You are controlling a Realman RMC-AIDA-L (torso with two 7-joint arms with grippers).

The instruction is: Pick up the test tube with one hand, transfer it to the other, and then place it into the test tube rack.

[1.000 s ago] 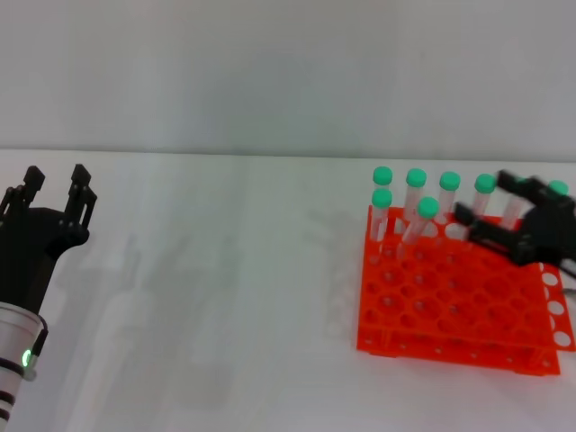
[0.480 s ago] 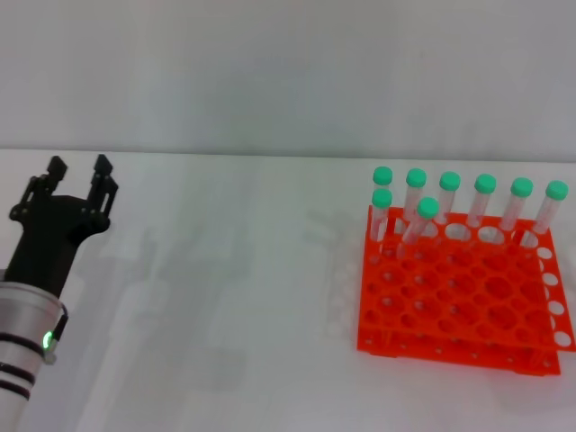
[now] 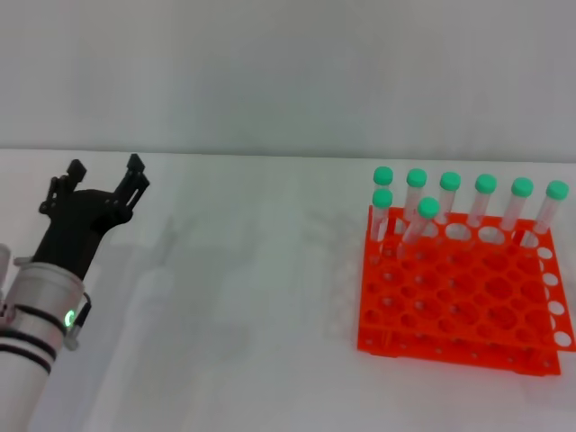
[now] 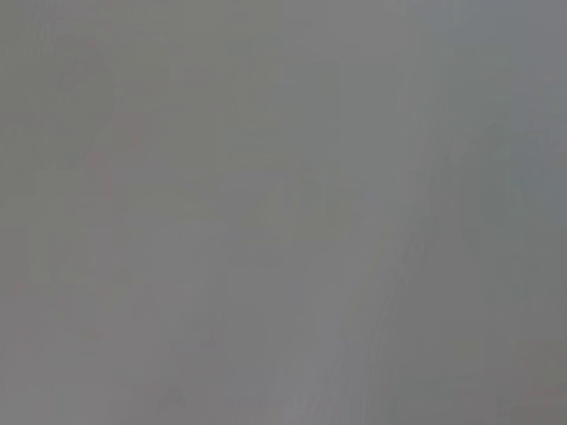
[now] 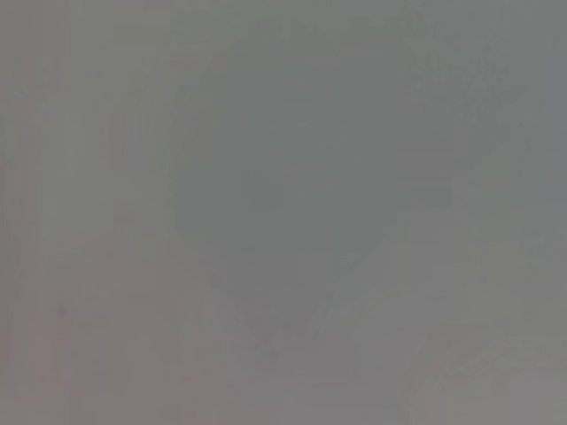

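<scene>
The orange test tube rack (image 3: 459,301) stands on the white table at the right. Several clear tubes with green caps stand upright in its back rows, one (image 3: 428,208) a little tilted in the second row. They look alike, and I cannot tell which one is the task's tube. My left gripper (image 3: 106,167), black on a white banded arm with a green light, hovers at the left, far from the rack, open and empty. My right gripper is out of view. Both wrist views show only plain grey.
The white table (image 3: 243,297) runs from the left arm to the rack, with a pale wall behind it. The rack's front rows of holes hold no tubes.
My right gripper, at the rack's back right a second ago, has left the view. My left gripper has moved right and farther away, staying open.
</scene>
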